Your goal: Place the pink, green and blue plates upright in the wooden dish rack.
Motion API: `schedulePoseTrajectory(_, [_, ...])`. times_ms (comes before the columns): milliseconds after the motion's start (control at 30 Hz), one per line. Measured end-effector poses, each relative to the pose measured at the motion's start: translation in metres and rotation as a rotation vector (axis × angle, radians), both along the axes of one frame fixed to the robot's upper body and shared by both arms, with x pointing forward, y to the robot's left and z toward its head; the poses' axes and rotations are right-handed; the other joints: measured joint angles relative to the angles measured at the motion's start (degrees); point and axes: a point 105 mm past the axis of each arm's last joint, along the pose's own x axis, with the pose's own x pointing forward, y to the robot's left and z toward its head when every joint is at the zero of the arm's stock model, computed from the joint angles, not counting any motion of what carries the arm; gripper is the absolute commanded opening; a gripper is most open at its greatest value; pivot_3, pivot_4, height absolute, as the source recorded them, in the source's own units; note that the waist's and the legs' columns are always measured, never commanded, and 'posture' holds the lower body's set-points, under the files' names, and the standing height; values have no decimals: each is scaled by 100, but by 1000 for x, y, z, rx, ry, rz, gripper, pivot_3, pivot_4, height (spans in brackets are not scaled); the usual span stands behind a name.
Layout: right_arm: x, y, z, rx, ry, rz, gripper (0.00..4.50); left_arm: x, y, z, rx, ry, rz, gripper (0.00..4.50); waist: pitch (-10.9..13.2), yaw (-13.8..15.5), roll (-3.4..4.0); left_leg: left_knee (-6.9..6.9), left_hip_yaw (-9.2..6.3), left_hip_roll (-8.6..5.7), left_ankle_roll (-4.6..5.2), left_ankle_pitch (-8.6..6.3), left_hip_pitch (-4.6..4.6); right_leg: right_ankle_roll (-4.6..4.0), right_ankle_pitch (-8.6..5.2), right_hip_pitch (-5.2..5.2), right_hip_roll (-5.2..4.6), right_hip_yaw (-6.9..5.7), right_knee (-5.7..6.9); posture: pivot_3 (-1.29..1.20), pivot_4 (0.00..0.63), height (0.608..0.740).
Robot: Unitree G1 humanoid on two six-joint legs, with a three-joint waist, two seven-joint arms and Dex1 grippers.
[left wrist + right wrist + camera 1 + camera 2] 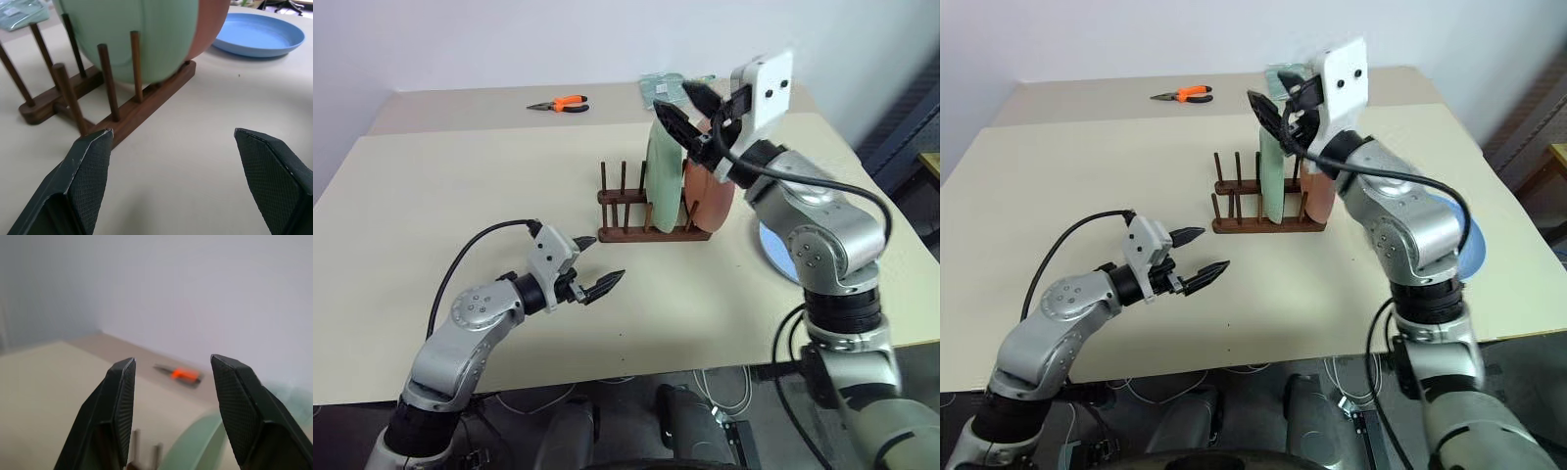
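The right gripper hovers above the pale mint green round plate, its 2 black fingers parted, holding nothing. That plate and the salmon pink round plate stand upright in the dark brown wooden dish rack. The light blue round plate lies flat on the beige table. The left gripper is spread wide, empty.

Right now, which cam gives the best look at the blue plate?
Left wrist view: the blue plate lies flat on the table, rim and inside nearly all in sight, beyond the wooden dish rack. In both eye views the right arm covers most of it, leaving a blue sliver by the elbow.
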Motion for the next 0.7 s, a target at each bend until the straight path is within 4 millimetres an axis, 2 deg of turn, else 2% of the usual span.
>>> schedulePoseTrajectory(67, [-10,-13,4,-96,-60,34,2997,5,-3,0,-1,-6,-1,4076,1,33,-4,6,-3,-1,2,-1,-1,1,-1,8,0,-2,-4,0,150,740])
schedulePoseTrajectory(100, [-11,-28,5,-118,-52,22,3274,6,-3,0,0,-11,0,4076,2,44,-5,9,-6,-1,4,-2,-1,0,-1,16,-1,-3,-9,0,150,740])
schedulePoseTrajectory(167, [-10,-65,6,-129,-15,-45,4246,8,-3,-3,10,-11,-1,4076,2,54,-5,13,-4,-7,7,-4,1,-1,-2,25,-9,-2,-13,0,150,740])
schedulePoseTrajectory(200, [-11,-91,0,-159,30,-109,4452,9,-5,-4,15,-12,-13,4076,2,97,-7,15,-6,-8,12,-7,4,-1,-3,32,-10,-3,-18,0,150,740])
schedulePoseTrajectory(267, [-15,-135,-24,-204,161,-220,4452,10,-7,-6,21,-10,-30,4076,2,140,-7,15,-3,-8,22,-13,9,0,-6,37,-11,-3,-21,0,150,740])
schedulePoseTrajectory(333, [-22,-159,-52,-206,297,-276,4452,11,-8,-8,28,-5,-46,4076,2,134,3,14,5,-5,24,-14,12,2,-7,34,-11,-1,-18,0,150,740])
schedulePoseTrajectory(400, [-33,-168,-88,-253,435,-288,4452,11,-10,-9,31,-6,-69,4076,2,112,6,11,6,0,27,-16,16,0,-11,34,-8,-1,-13,0,150,740])
schedulePoseTrajectory(500, [-43,-168,-139,-345,590,-319,4452,13,-13,-11,40,-2,-91,4076,1,76,8,18,7,0,26,-16,17,1,-11,38,-8,-1,-9,0,150,740])
schedulePoseTrajectory(533, [-43,-168,-143,-353,599,-325,4452,13,-14,-11,40,-1,-92,4076,1,69,7,19,6,0,26,-16,18,1,-11,39,-8,-1,-10,0,150,740])
schedulePoseTrajectory(567, [-45,-162,-165,-373,650,-317,4224,14,-15,-11,35,1,-96,4076,6,36,16,25,7,-4,26,-16,16,1,-11,37,-12,0,-10,0,150,740])
schedulePoseTrajectory(600, [-42,-161,-174,-401,653,-352,3947,14,-16,-12,36,-1,-100,4076,4,26,12,23,9,-5,26,-16,18,2,-11,38,-12,0,-11,0,150,740])
schedulePoseTrajectory(633, [-36,-167,-193,-429,684,-422,3672,14,-18,-10,33,-11,-105,4076,3,34,-1,23,2,-4,25,-16,14,1,-11,37,-11,-4,-13,0,150,740])
schedulePoseTrajectory(700, [-35,-172,-213,-468,725,-465,2813,14,-17,-10,34,-13,-104,4076,4,45,5,22,2,-8,25,-16,14,1,-11,37,-14,-3,-13,0,150,740])
